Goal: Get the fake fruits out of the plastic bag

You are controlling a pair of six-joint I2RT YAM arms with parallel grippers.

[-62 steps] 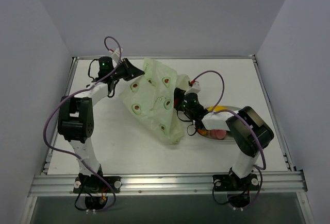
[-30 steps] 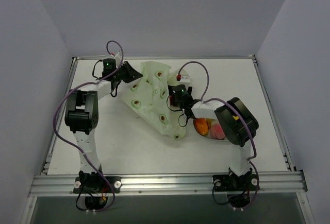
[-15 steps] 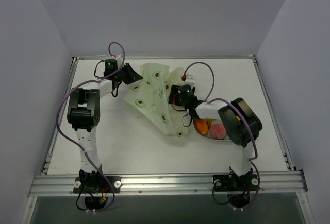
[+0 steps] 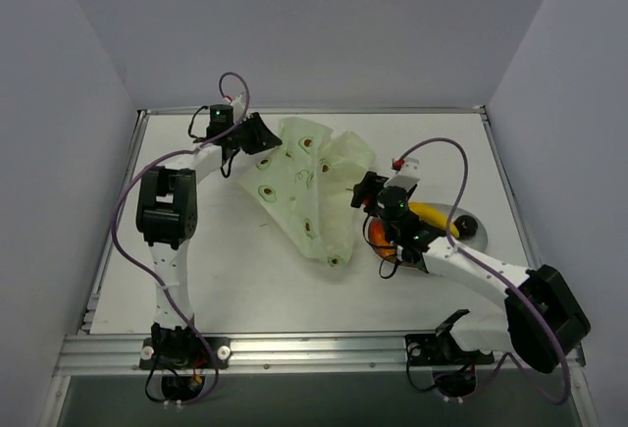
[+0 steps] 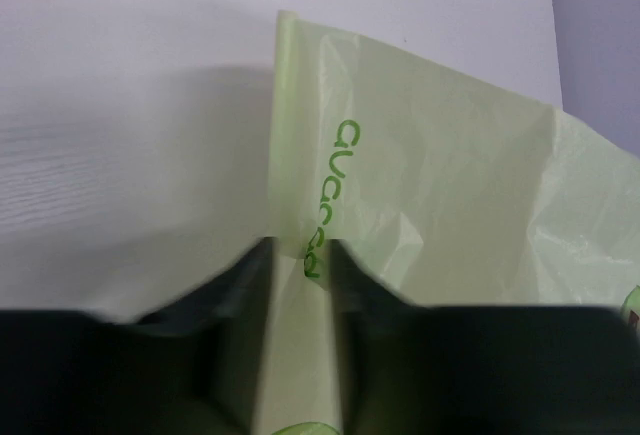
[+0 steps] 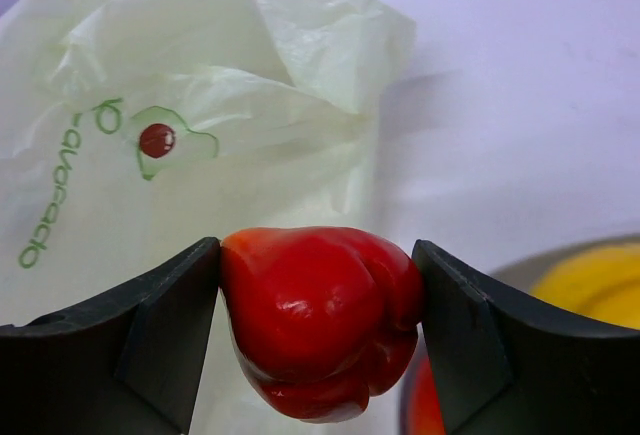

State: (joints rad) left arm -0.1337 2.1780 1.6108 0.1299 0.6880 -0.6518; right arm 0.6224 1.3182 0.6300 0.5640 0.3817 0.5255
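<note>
Left gripper (image 5: 298, 247): jaws narrow, opening around a fold of the plastic bag (image 4: 306, 189) near the far edge of the tabletop (image 4: 216, 270).
Right gripper (image 6: 316, 255): clamped on a glossy red fruit (image 6: 320, 325), 1 finger against each side, just beside the bag's right edge.
Plastic bag: pale green, crinkled, printed with avocados, sprawled mid-tabletop between the 2 arms.
Plate (image 6: 515, 267): right of the bag, carrying a yellow banana (image 4: 428, 214) and an orange-red fruit (image 4: 379, 237), partly hidden under the right arm.
</note>
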